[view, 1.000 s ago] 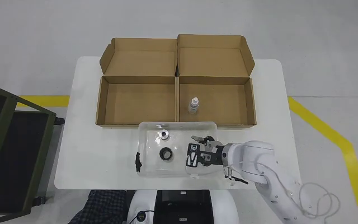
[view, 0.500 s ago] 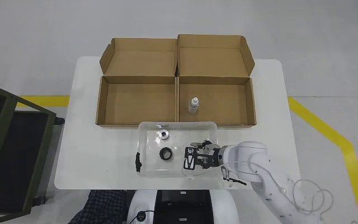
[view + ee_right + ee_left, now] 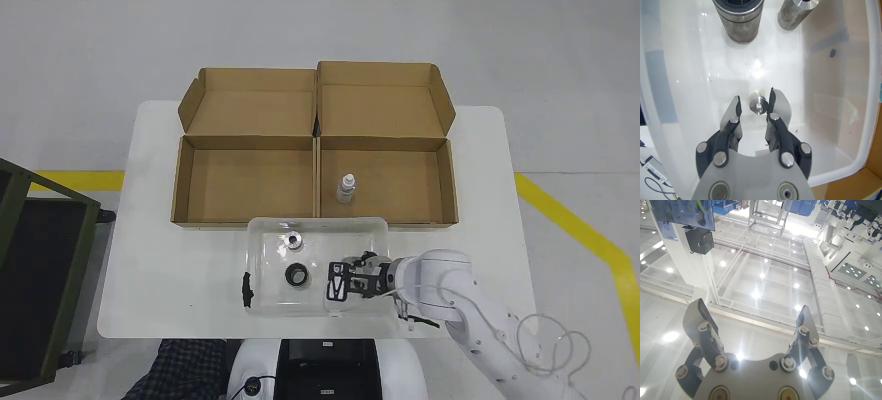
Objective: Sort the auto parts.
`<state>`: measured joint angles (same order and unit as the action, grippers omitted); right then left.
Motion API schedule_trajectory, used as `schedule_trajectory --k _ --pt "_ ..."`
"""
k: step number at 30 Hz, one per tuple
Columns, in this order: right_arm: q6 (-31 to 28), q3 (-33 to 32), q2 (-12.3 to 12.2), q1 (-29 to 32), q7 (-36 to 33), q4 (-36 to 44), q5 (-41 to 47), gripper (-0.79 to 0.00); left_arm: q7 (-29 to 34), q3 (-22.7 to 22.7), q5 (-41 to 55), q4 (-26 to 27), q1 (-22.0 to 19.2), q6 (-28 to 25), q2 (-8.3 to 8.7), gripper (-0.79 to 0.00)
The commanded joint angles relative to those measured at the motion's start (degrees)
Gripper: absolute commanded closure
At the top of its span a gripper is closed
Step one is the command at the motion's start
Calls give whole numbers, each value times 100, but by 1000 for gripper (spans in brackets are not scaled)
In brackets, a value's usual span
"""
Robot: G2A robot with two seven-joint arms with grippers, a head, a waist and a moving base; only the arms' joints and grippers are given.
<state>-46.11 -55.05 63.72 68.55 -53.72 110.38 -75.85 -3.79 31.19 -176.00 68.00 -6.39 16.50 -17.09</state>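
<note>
the right gripper (image 3: pixel 755 104) is down inside the clear plastic bin (image 3: pixel 863 132), its fingers spread partway and straddling a small metal part (image 3: pixel 758 107) that stands on the bin floor. one finger (image 3: pixel 773 98) looks to be touching the part's edge, and a narrow gap separates the other finger from it, so the part is bracketed but not clamped. straight ahead of the fingertips, well apart from them, a large steel bushing (image 3: pixel 738 20) stands upright. a slimmer metal cylinder (image 3: pixel 797 13) stands just beside the bushing, toward the bin wall. in the top view the right gripper (image 3: pixel 340 282) sits in the bin (image 3: pixel 318 222) with the bushing (image 3: pixel 297 274) just past its tips and the slimmer cylinder (image 3: pixel 292 240) a little farther off. across the table (image 3: pixel 170 250) from the gripper, beyond the bin, two open cardboard boxes lie side by side, the left box (image 3: pixel 245 185) and the right box (image 3: pixel 400 190). a small white bottle (image 3: pixel 345 187) stands in the right one. the left gripper (image 3: pixel 752 309) points up at the ceiling, fingers wide apart and grasping nothing.
</note>
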Motion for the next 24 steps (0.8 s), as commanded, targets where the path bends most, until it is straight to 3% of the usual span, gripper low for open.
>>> schedule_trajectory --k 1,3,4,16,24 --pt "15 23 -1 -26 15 -9 -11 -89 0 0 0 0 0 0 0 -785" --pt "23 38 -3 -51 24 -10 -14 -6 0 0 0 0 0 0 0 -785" --pt "26 42 -5 -63 26 -8 -13 0 0 0 0 0 0 0 0 -785" --pt "41 -6 -43 -93 193 524 251 0 0 0 0 0 0 0 0 -785" --pt "325 -233 -53 -81 1082 719 480 0 0 0 0 0 0 0 0 -785"
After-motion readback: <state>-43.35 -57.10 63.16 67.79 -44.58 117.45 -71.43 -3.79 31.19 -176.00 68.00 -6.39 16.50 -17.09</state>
